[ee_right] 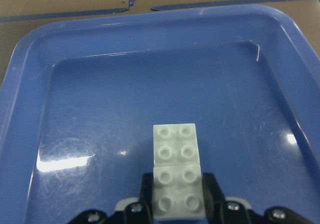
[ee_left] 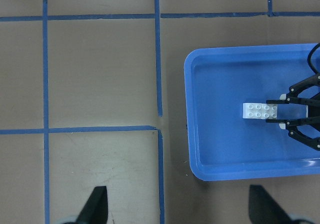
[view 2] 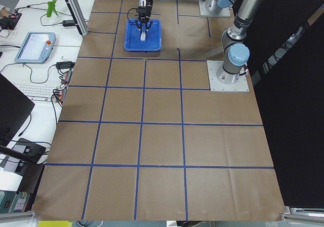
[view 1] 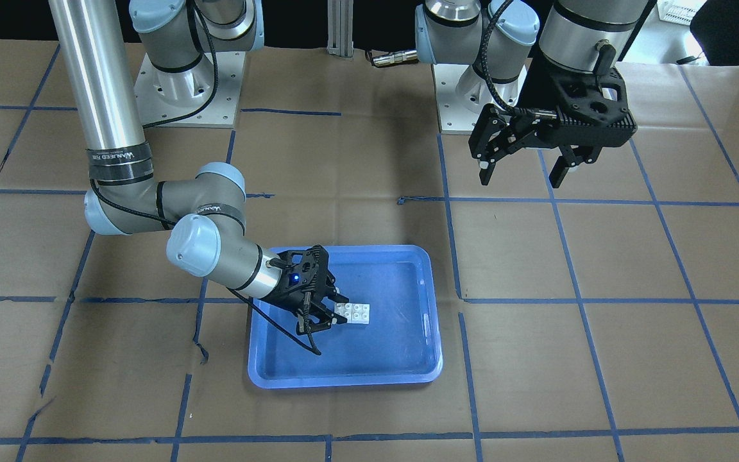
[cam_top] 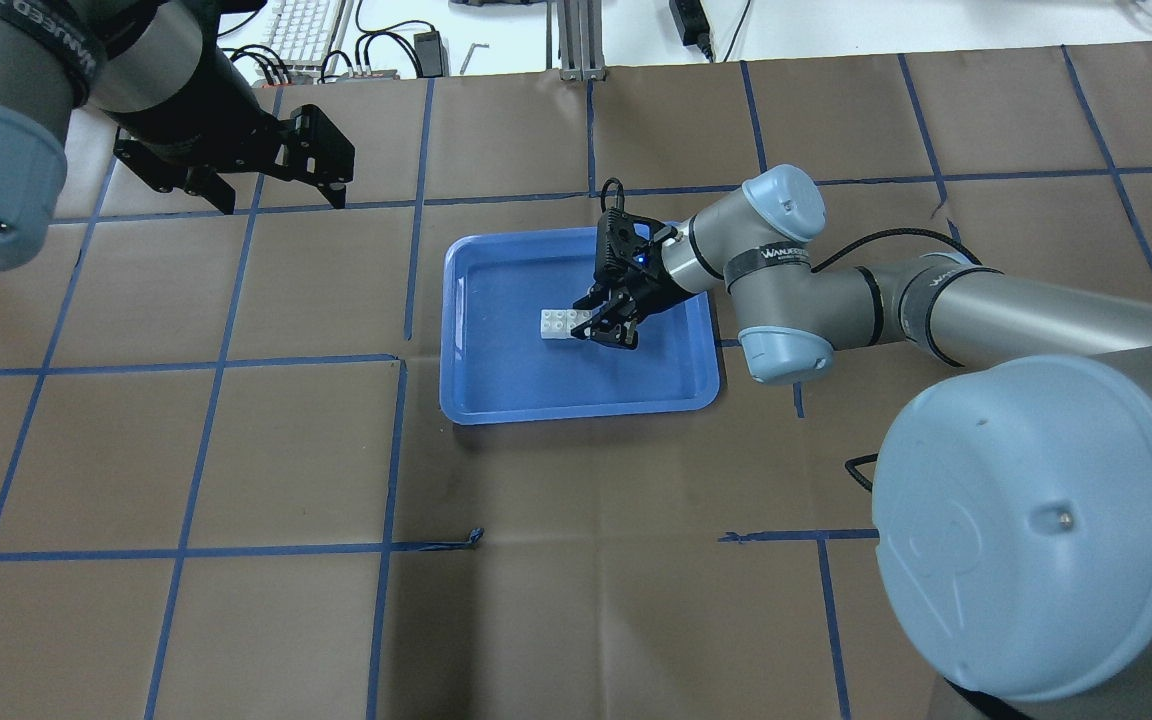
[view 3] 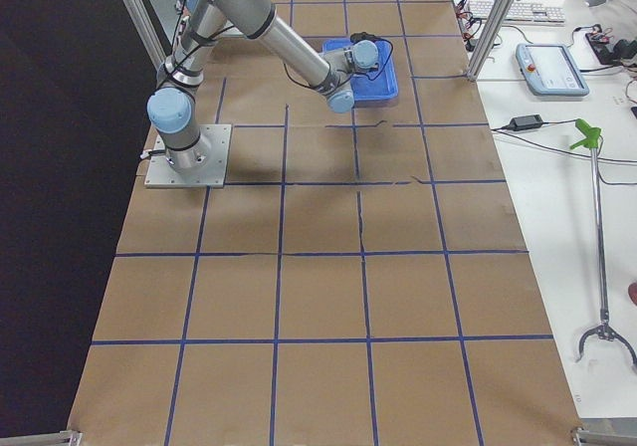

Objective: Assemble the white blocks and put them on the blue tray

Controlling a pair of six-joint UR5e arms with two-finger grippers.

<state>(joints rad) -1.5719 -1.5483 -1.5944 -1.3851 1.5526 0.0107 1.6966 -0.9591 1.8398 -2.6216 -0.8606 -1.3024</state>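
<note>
The white blocks (ee_right: 175,171) are lying inside the blue tray (ee_right: 20,84), near the middle of its floor, studs facing up; the two bricks are butting end to end and forming one short row; whether they are resting on the tray floor or hanging just over it, I cannot tell. The right gripper (view 1: 336,311) is reaching into the tray over the short rim on the robot's right, tilting low; its fingers (ee_right: 210,189) are pinching the nearer brick from both sides, closed down to that brick's width, while the other brick is sticking out free beyond the fingertips. The left gripper (view 1: 522,176) is hanging well apart from the tray, high over the paper-covered table (view 1: 600,359) off the tray's opposite short side; its jaws are standing wide apart and gripping nothing.
</note>
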